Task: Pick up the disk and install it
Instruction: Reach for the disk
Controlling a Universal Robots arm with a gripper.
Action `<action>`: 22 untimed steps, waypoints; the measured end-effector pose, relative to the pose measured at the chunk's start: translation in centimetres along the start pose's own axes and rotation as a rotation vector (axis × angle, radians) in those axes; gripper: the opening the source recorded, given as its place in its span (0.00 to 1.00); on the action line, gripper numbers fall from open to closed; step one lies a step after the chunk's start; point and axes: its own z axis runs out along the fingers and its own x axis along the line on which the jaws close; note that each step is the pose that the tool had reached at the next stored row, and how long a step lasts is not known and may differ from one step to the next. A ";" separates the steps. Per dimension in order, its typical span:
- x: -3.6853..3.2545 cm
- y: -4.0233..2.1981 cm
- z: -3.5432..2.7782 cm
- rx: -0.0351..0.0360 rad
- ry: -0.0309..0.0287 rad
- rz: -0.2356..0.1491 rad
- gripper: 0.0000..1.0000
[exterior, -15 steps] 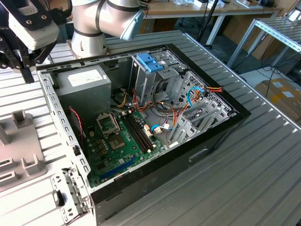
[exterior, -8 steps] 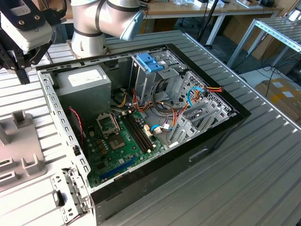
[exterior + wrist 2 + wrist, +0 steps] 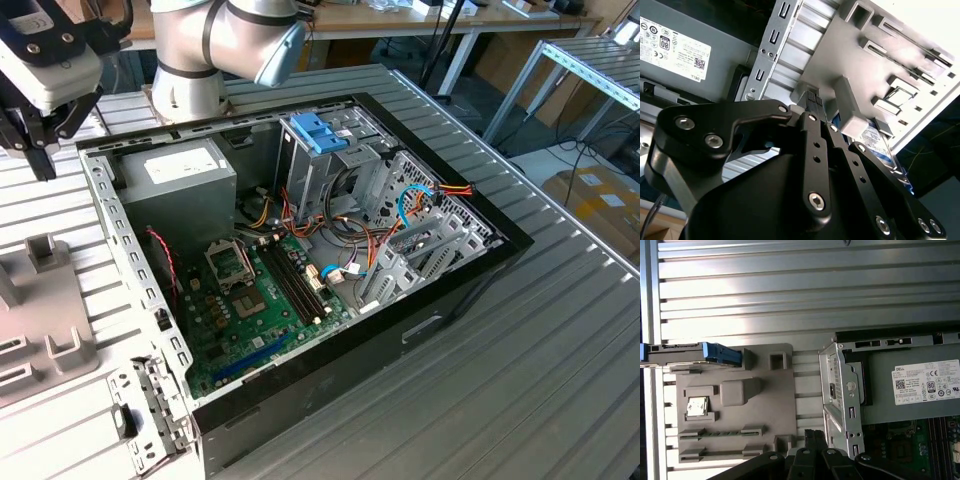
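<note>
The disk (image 3: 685, 353) stands on its edge in a slot at one end of the grey fixture plate (image 3: 765, 405), with its blue rail (image 3: 722, 354) showing. In the second wrist view its white label (image 3: 871, 136) peeks out behind a grey post. My gripper (image 3: 812, 435) hangs above the plate's other end, close to the case wall and well apart from the disk. Its black fingers (image 3: 812, 100) are shut together with nothing between them. In the exterior view the gripper (image 3: 42, 160) is at the exterior view's upper left, beside the open computer case (image 3: 440, 300).
The plate also carries a processor chip (image 3: 696, 406) and a memory stick (image 3: 715, 434). Inside the case are a grey power-supply box (image 3: 175, 170), the motherboard (image 3: 255, 300) and a metal drive cage with a light-blue bracket (image 3: 315, 130). The ribbed metal table (image 3: 520, 400) lies all around.
</note>
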 end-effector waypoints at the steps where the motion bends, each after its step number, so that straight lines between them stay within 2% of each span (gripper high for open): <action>1: 0.11 -0.01 0.00 0.0000 0.0000 0.000 0.11; 22: 1.77 -0.14 -0.02 -0.0001 0.0000 0.000 0.11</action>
